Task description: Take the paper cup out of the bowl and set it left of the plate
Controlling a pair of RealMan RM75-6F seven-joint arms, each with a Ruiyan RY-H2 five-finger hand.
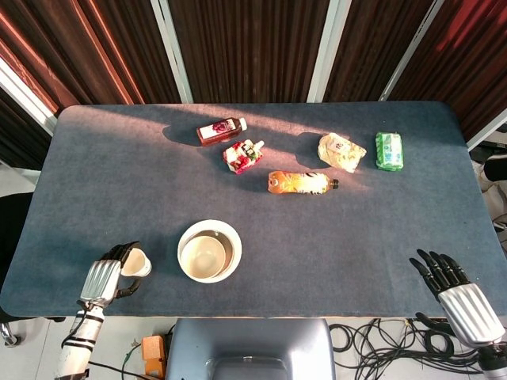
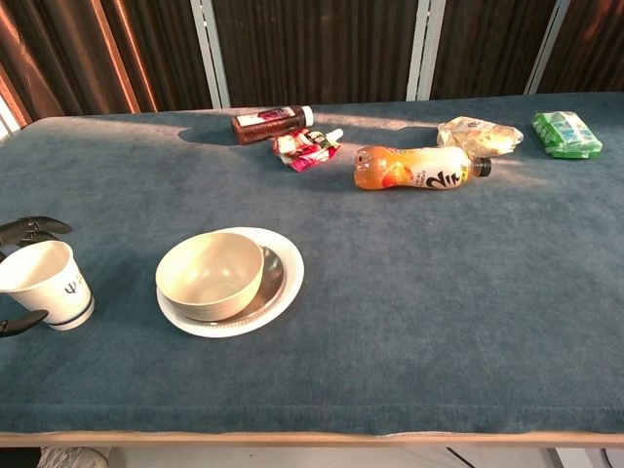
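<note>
Setting down: the paper cup [image 2: 44,283] stands flat, lower left of frame, now draw the hand back without tipping it.
Left hand [image 1: 111,275]: fingers open round the cup, upright, left of the plate [image 2: 283,292].
Bowl [image 2: 210,274]: sits on the plate, nothing in it.
Right hand [image 1: 455,289]: fingers spread, holding nothing, lower right.

My left hand [image 1: 111,273] has a ribbed, brushed-silver back plate and black fingers [image 2: 29,229]. Below it, my left forearm [image 1: 75,352] is pale grey, wrapped with thin black cables. My right hand [image 1: 451,289] matches: silver ribbed back, glossy black fingers [image 1: 432,267]. At its wrist [image 1: 493,348] sits a darker grey collar; detail there is unclear.
</note>
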